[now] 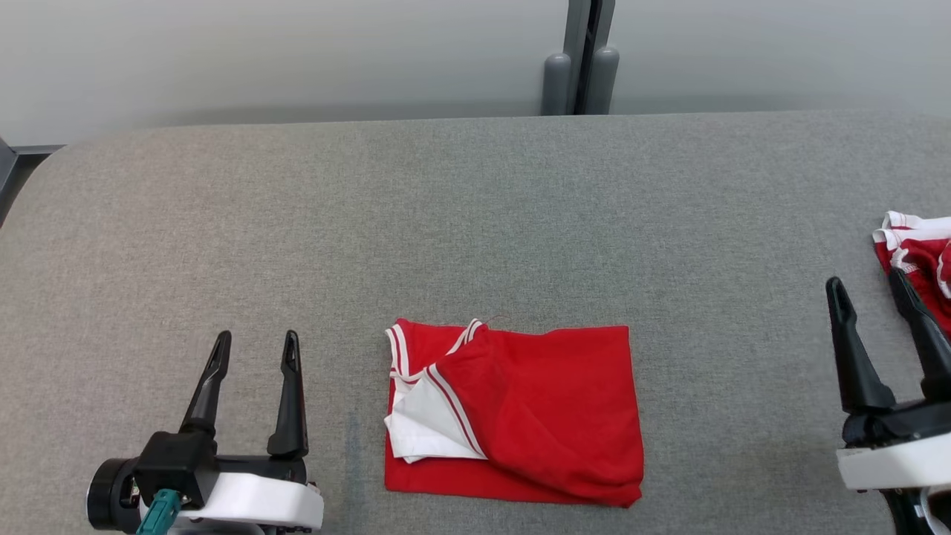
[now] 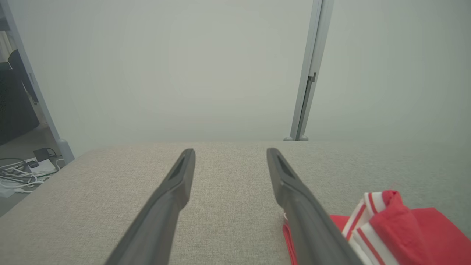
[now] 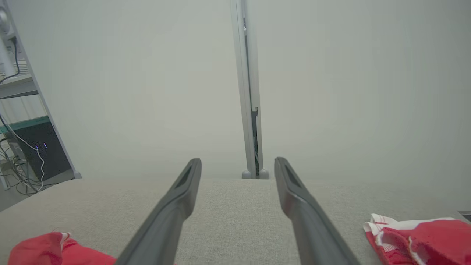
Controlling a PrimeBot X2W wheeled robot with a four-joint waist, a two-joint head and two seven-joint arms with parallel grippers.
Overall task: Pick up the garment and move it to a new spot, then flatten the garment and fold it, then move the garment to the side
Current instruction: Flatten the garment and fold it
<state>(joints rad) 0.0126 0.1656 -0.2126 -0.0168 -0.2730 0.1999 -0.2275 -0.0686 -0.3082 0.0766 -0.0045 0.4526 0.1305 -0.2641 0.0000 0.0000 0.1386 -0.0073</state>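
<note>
Folded red shirt (image 1: pixel 535 416) was seen lying long side left-to-right on the counter (image 1: pixel 475 223).
Left pincer (image 1: pixel 257 338) was found nearer than right pincer (image 1: pixel 866 279); both were spread wide, nothing held.

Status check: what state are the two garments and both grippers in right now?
Centre garment: folded into a rough rectangle, lying flat on the table, not held.
Right-edge garment: crumpled, not held.
Left gripper: open, empty.
Right gripper: open, empty.
</note>
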